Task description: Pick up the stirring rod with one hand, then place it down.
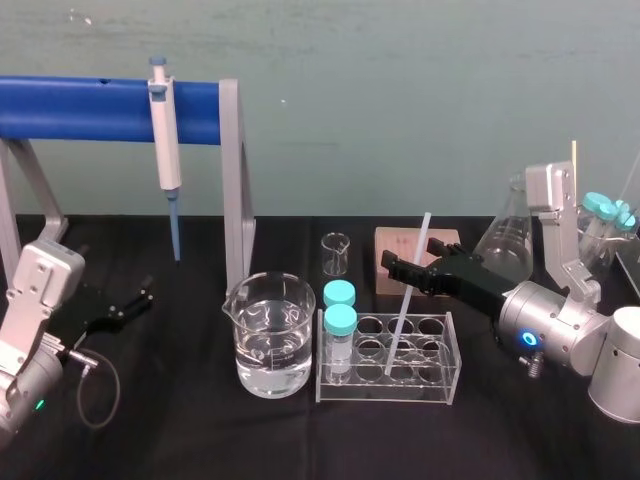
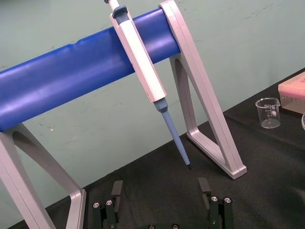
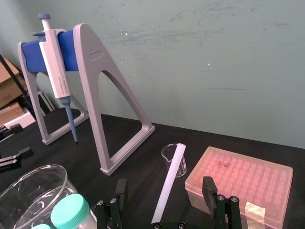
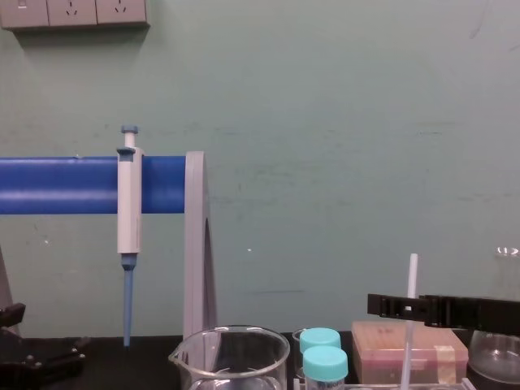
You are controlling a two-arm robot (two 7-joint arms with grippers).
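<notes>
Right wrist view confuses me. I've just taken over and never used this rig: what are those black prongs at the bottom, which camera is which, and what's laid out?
Those prongs belong to the right gripper, seen from a camera on that arm's wrist. It is open, with the stirring rod between its fingers and a gap on each side, so nothing is held.

The head view looks down from above. There the rod leans in a clear rack, next to two teal-capped vials, a beaker of water, a small beaker and a pink tip box. A pipette hangs on the blue stand.

The left gripper is parked open at the left. The chest view looks across from lower down.
</notes>
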